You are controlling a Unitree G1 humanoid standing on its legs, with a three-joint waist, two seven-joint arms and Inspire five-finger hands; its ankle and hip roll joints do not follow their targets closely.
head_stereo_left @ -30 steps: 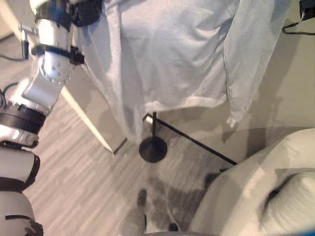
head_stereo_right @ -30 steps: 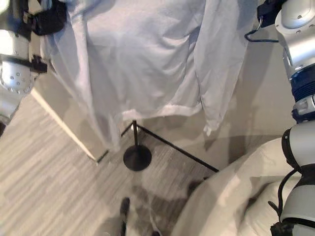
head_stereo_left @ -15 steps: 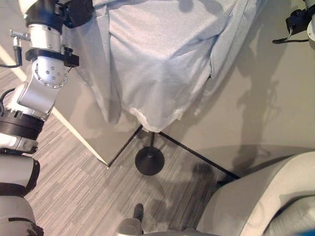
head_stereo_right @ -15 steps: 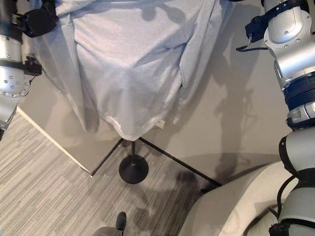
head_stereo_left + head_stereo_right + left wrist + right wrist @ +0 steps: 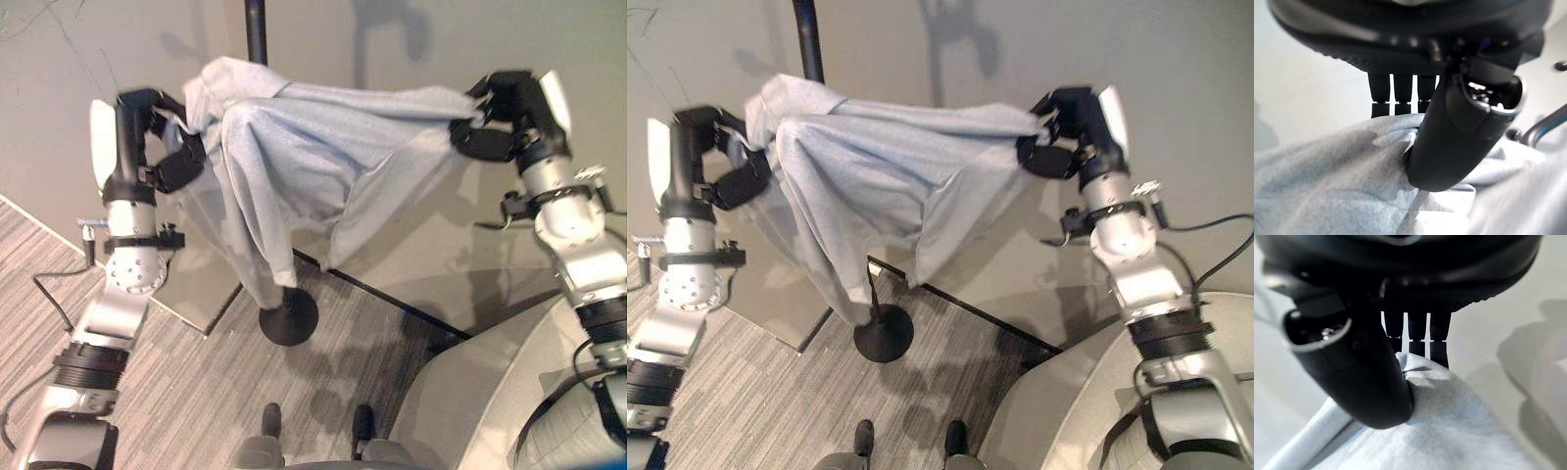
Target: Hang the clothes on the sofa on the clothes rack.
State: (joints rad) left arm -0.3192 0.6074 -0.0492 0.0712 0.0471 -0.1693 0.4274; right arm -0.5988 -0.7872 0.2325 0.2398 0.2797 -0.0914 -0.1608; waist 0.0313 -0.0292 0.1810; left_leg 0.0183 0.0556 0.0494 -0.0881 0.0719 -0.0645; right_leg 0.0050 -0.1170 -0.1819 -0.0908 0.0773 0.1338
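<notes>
Left hand (image 5: 147, 147) pinching one edge of pale blue shirt (image 5: 294, 166), thumb pressed on cloth against fingers; right hand (image 5: 505, 117) pinching opposite edge same way; shirt stretched between both hands, raised high, sagging in middle, hem dangling free above floor; black rack pole (image 5: 256, 29) rising just behind shirt's upper left part, round base (image 5: 288, 315) on floor below; sofa (image 5: 509, 392) lower right, well apart from shirt. Step looks like draping over rack; next move likely is release of both pinches.
</notes>
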